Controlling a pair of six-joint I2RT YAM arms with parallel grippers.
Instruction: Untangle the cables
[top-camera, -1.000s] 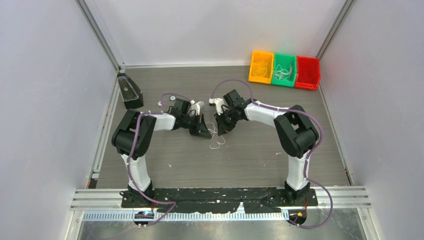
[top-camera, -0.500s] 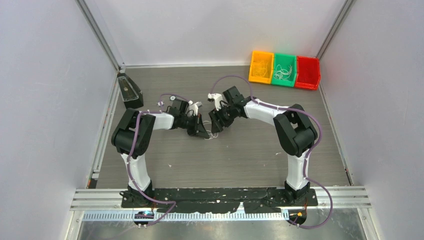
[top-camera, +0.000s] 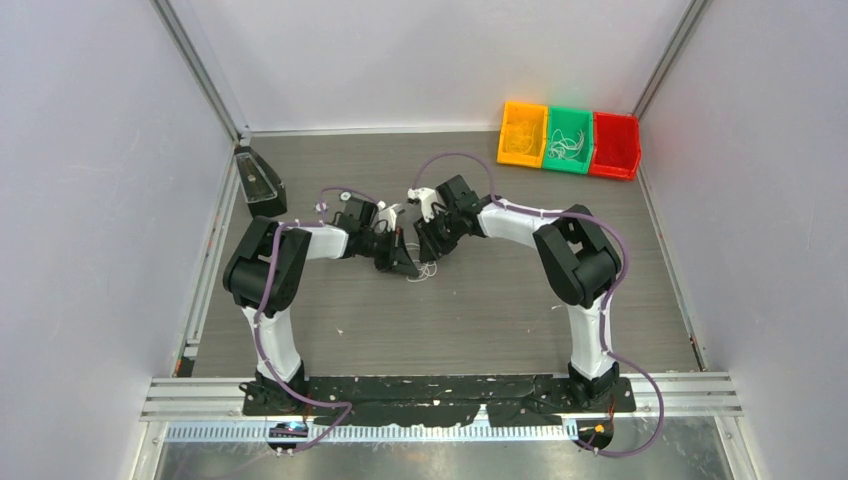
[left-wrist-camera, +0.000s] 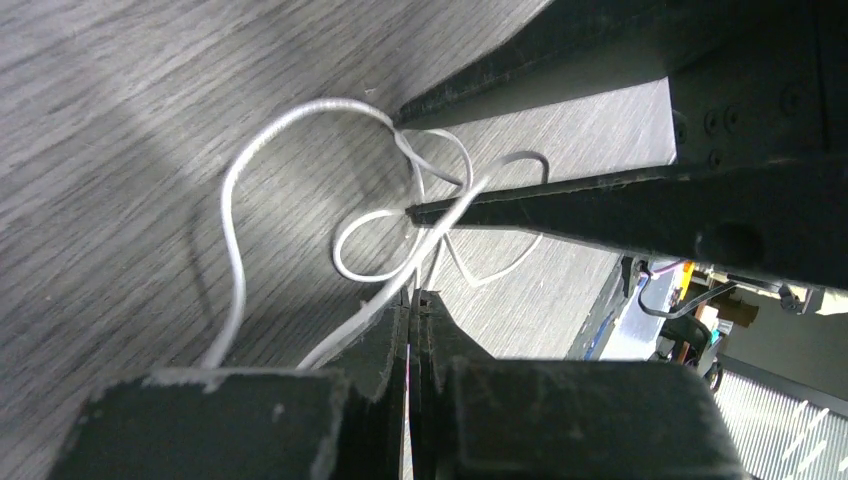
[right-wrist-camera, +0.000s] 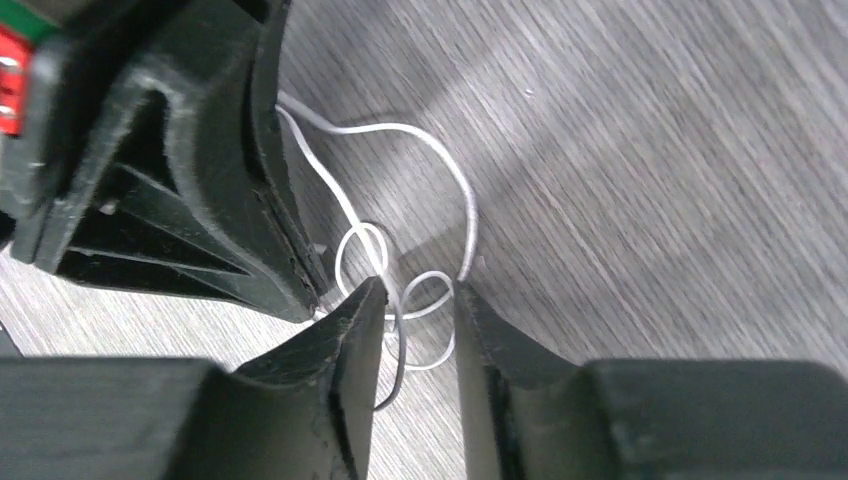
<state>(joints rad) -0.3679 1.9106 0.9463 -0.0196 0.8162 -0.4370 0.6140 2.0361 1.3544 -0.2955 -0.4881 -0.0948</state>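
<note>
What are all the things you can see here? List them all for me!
cable: one loopy tangle, white, middle of the table between the two arms
bins: three in a row, orange, green and red, far right corner, thin wires inside
box: one, black, far left edge of the table
table: one, grey wood grain, under everything
left arm: one, black and white with a purple hose, reaching to the middle; its jaws are shut on the cable
right arm: one, black and white with a purple hose, reaching to the middle; its jaws are open around the cable's loops
</note>
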